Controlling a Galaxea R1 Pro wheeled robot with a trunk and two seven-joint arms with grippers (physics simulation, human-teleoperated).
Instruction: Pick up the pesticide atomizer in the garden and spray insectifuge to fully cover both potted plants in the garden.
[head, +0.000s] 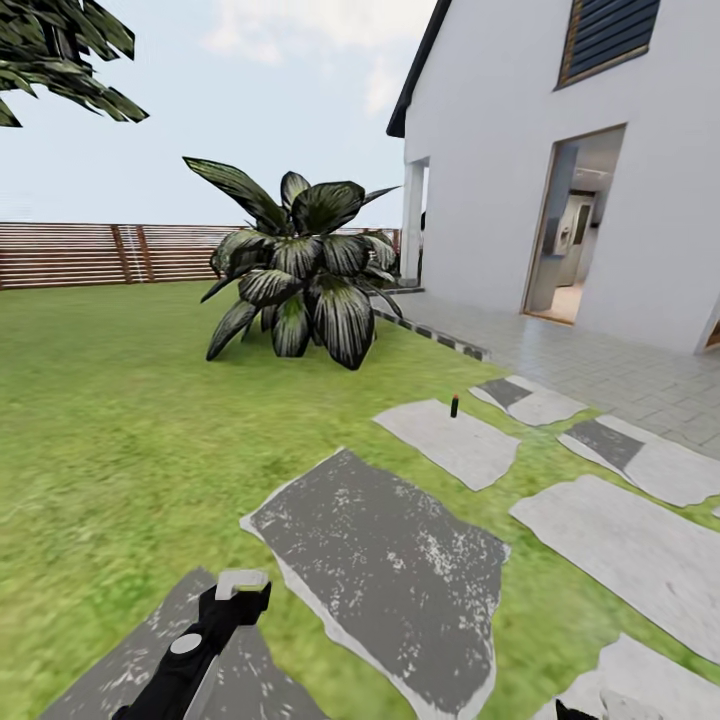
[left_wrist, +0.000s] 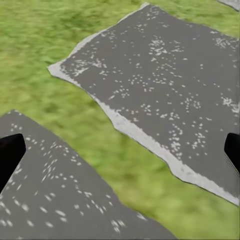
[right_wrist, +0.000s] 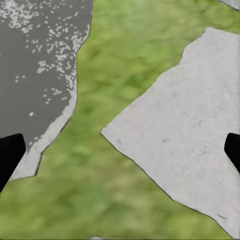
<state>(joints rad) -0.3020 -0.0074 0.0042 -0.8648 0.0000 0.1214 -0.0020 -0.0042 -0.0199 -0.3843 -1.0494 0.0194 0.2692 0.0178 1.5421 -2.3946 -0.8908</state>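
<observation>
Head view: I judge I'm on the approach step. The slim dark green pesticide atomizer (head: 454, 405) stands upright on a pale grey stepping stone (head: 450, 443), well ahead of my black left gripper (head: 238, 592). Next I must drive closer before reaching.
Left wrist view: jaws wide apart, empty, over a dark speckled paving slab (left_wrist: 165, 85).
Right wrist view: right gripper (right_wrist: 120, 150) spread wide, holding nothing, above grass.
Hard to make out: the atomizer's label is too small to read.
</observation>
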